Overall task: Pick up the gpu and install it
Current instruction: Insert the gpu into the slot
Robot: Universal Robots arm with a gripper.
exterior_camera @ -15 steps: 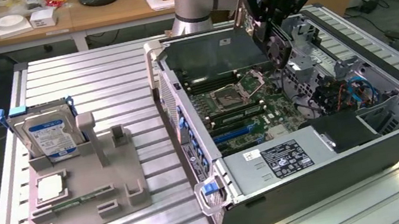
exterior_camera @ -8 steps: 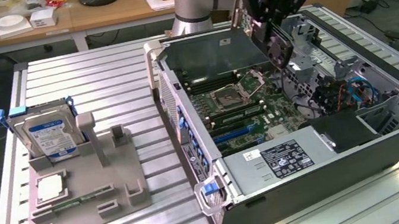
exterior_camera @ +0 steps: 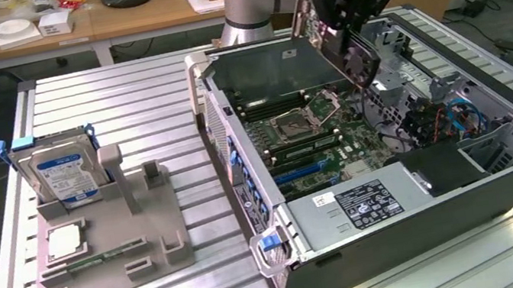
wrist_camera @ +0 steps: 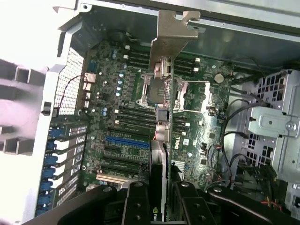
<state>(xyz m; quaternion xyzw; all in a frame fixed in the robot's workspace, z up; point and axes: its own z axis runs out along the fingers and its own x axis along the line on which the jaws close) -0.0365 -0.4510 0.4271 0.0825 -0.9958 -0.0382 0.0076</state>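
The gpu (wrist_camera: 165, 79) is gripped by the end effector (wrist_camera: 161, 199), fingers closed on it, above the open computer case (exterior_camera: 404, 229) at the exterior view's upper right. Pickup is done. Seating in the motherboard (wrist_camera: 122, 93) is not yet done.

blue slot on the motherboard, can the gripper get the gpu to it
Probably yes: the case is open, the gripper holds the gpu above the motherboard, nothing lies over the blue slot; cables sit aside.
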